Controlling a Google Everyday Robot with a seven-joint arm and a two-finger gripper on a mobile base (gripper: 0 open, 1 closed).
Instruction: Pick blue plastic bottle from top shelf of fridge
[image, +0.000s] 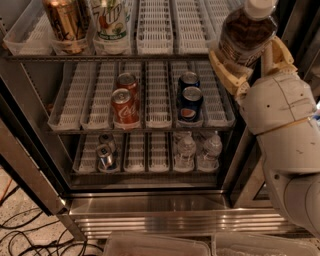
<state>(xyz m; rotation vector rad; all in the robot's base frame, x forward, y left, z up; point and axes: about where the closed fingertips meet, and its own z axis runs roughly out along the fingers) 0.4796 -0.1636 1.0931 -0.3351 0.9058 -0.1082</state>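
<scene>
The blue plastic bottle (246, 34), clear with brown tea and a white cap, hangs upright at the upper right, in front of the fridge's right edge. My gripper (247, 54) is shut on its lower body, one tan finger (226, 74) on the left and one on the right. The bottle is off the top shelf (155, 29), whose white slotted lanes lie to its left behind a dark front rail. The fridge (150, 205) stands open below and to the left.
A gold can (65, 22) and a 7UP bottle (111, 20) stand at the top shelf's left. Red cola cans (123, 104) and blue cans (190, 97) fill the middle rack; water bottles (186, 151) and small cans (105, 154) the lower. Cables (20, 232) lie bottom left.
</scene>
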